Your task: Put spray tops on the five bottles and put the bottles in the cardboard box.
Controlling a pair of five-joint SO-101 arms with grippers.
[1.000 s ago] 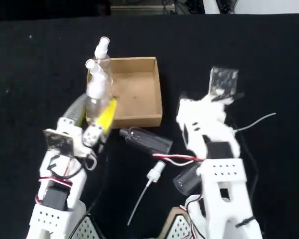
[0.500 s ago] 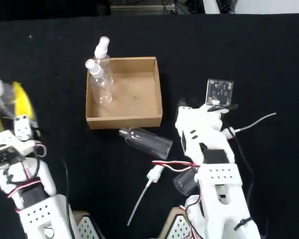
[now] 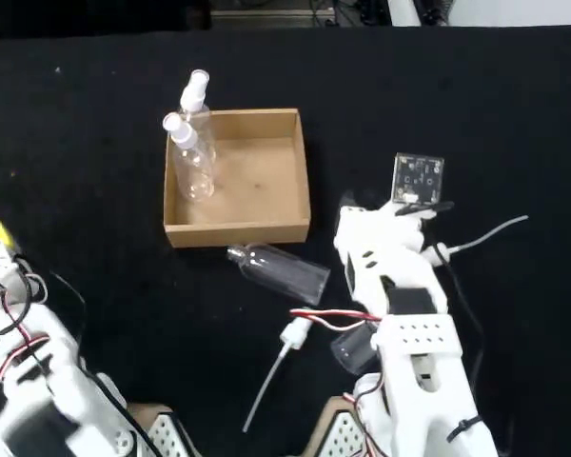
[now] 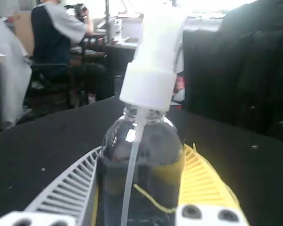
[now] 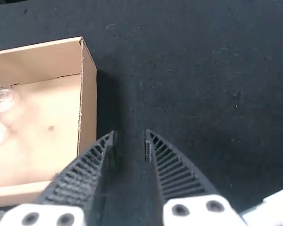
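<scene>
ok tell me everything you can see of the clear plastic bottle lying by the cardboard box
The clear plastic bottle is see-through, round-bodied and looks empty. It has no spray top; its bare neck points toward the brown cardboard box, close to the near wall, though contact cannot be judged. It lies on its side on the black table, slanted, with no gripper on it.

cardboard box [image 3: 238, 231] mostly open, two bottles [image 3: 193, 164] crowding one corner

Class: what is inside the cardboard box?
Two spray-topped bottles stand against one side wall of the cardboard box. The near wall hides the floor strip behind it.
</scene>
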